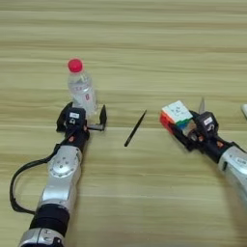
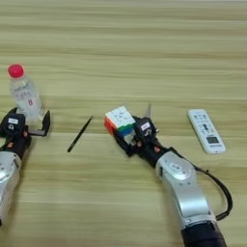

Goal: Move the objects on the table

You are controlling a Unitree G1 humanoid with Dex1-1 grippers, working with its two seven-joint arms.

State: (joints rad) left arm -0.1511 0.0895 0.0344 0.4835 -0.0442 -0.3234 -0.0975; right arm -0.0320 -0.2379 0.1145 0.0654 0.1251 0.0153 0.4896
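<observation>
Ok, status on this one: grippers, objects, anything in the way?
Left gripper open around bottle. Right gripper shut on puzzle cube. Pen lies between, untouched.

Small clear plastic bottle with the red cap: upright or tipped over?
Upright. The small clear plastic bottle stands on the wooden table, red cap topmost, base just ahead of the open left gripper.

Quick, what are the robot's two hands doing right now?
Left gripper: open around the bottle.
Right gripper: shut on the puzzle cube.
</observation>
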